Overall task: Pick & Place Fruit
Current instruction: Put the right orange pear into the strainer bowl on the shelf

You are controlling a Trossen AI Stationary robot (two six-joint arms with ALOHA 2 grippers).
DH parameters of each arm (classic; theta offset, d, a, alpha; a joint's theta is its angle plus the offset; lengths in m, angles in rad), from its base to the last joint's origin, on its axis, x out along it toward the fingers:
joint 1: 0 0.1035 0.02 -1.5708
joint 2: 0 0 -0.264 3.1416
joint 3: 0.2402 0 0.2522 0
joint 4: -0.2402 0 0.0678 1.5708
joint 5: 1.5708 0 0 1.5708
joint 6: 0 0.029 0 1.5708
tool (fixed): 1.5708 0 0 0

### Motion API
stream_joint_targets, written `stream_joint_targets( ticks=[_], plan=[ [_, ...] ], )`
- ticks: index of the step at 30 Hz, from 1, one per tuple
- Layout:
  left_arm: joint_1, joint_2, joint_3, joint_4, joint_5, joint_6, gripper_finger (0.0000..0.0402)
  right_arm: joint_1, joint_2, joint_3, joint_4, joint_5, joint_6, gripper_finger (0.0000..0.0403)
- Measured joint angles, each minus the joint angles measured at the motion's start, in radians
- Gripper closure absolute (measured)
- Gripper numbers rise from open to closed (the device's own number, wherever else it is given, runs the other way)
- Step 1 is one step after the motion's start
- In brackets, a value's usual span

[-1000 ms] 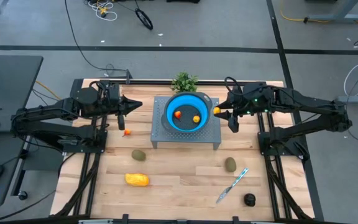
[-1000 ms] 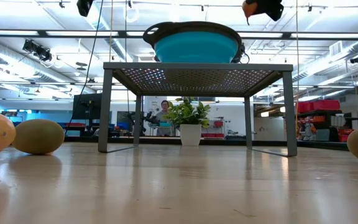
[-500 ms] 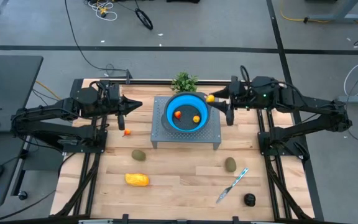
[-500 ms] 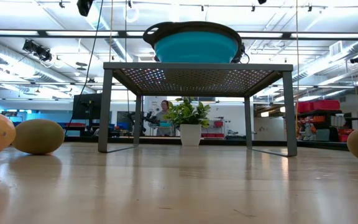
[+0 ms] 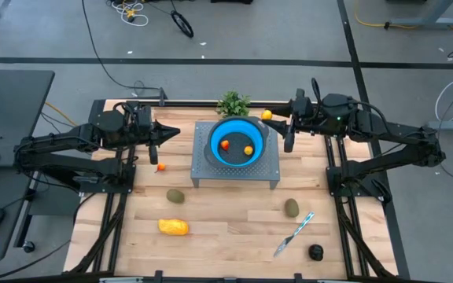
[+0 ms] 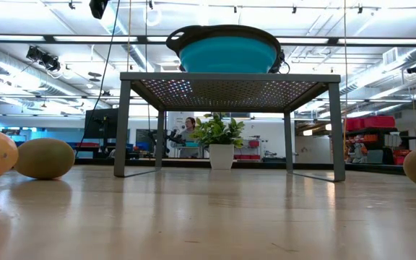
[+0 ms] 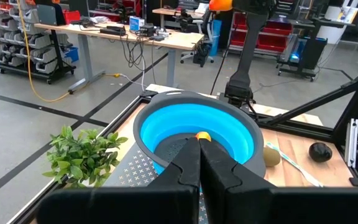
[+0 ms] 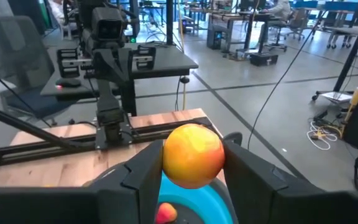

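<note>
Fruit lies scattered over the wooden table: two small pieces sit inside the blue bowl on the metal stand near the far edge, and a tiny orange ball rests on the wood just left of the stand. Toward the near edge, an olive oval and a yellow-orange oblong lie left of centre, while a second olive oval, a knife and a black round piece lie toward the near right corner. The right gripper hangs off the bowl's far right rim, its fingers clamped on an orange fruit. The left gripper waits left of the stand, fingers pressed together and empty. A green sprig sits at the far edge behind the bowl. The middle of the near edge is bare wood.
</note>
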Motion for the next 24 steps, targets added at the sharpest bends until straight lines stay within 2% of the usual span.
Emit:
stream_joint_targets(
  ticks=[12, 24],
  plan=[
    [0.0, 0.0, 0.0, 0.0, 0.0, 0.001, 0.0399, -0.001, 0.025, 0.0, -0.006, 0.043, 0.0, 0.0238],
    [0.0, 0.0, 0.0, 0.0, 0.0, 0.001, 0.0399, -0.002, 0.182, 0.0, -0.006, 0.043, 0.001, 0.0238]
  ],
)
